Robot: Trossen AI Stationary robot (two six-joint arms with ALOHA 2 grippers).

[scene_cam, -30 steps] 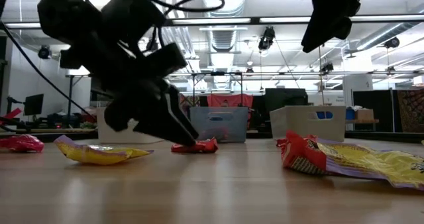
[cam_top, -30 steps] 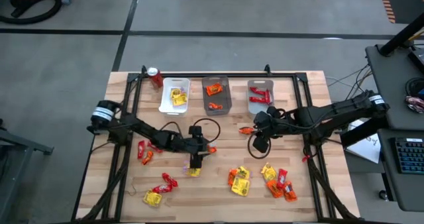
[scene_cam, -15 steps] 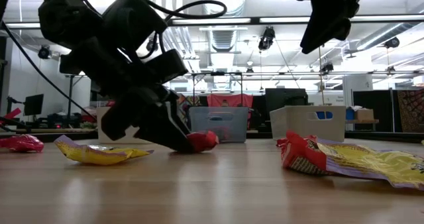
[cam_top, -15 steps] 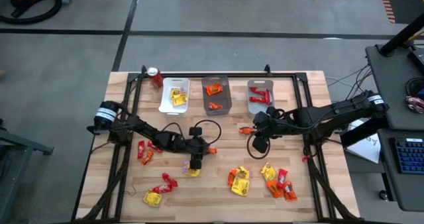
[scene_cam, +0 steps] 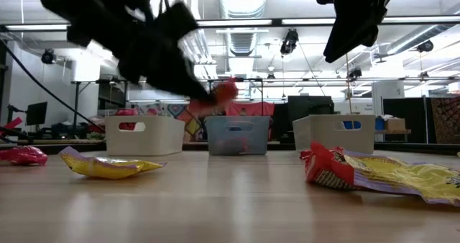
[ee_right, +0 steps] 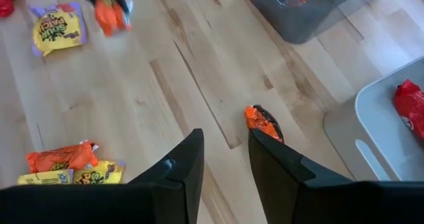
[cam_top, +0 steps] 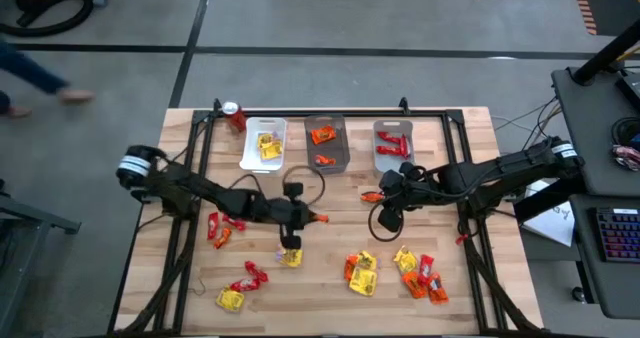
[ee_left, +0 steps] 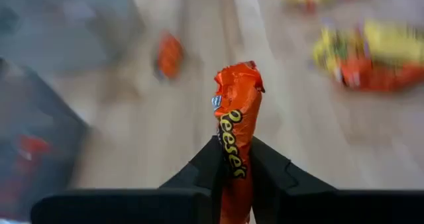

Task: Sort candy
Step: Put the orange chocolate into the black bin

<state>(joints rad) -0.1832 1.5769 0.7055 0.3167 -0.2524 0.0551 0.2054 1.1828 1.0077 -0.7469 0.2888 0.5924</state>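
- Three bins stand in a row at the table's far edge: the white bin [cam_top: 264, 145] holds yellow packets, the middle bin [cam_top: 326, 144] two orange ones, and the right bin [cam_top: 393, 141] red ones. So sorting by colour looks under way but far from done.
- The left gripper [cam_top: 303, 216] is clamped on an orange packet [ee_left: 236, 122], with its fingers [ee_left: 268, 173] pressed to either side of the wrapper. It hangs clear of the wood, near mid-table and short of the bins. By colour I judge it is meant for the middle bin.
- The right gripper [ee_right: 225, 159] hovers with its fingers apart and holding nothing, above an orange packet [ee_right: 264, 123] lying alone on the table in front of the right bin.
- Left to sort: red packets [cam_top: 218, 228] near the left edge, a yellow packet [cam_top: 291, 258] just below the left gripper, a red and yellow pair [cam_top: 240, 289] at the near left, and a mixed cluster [cam_top: 400, 272] at the near right.
- A soda can [cam_top: 235, 115] stands beside the white bin; it is no candy.
- In the low view the left arm is smeared, and the bin walls hide most of what lies inside.
- The cluster's packets overlap, so an exact count is not possible.
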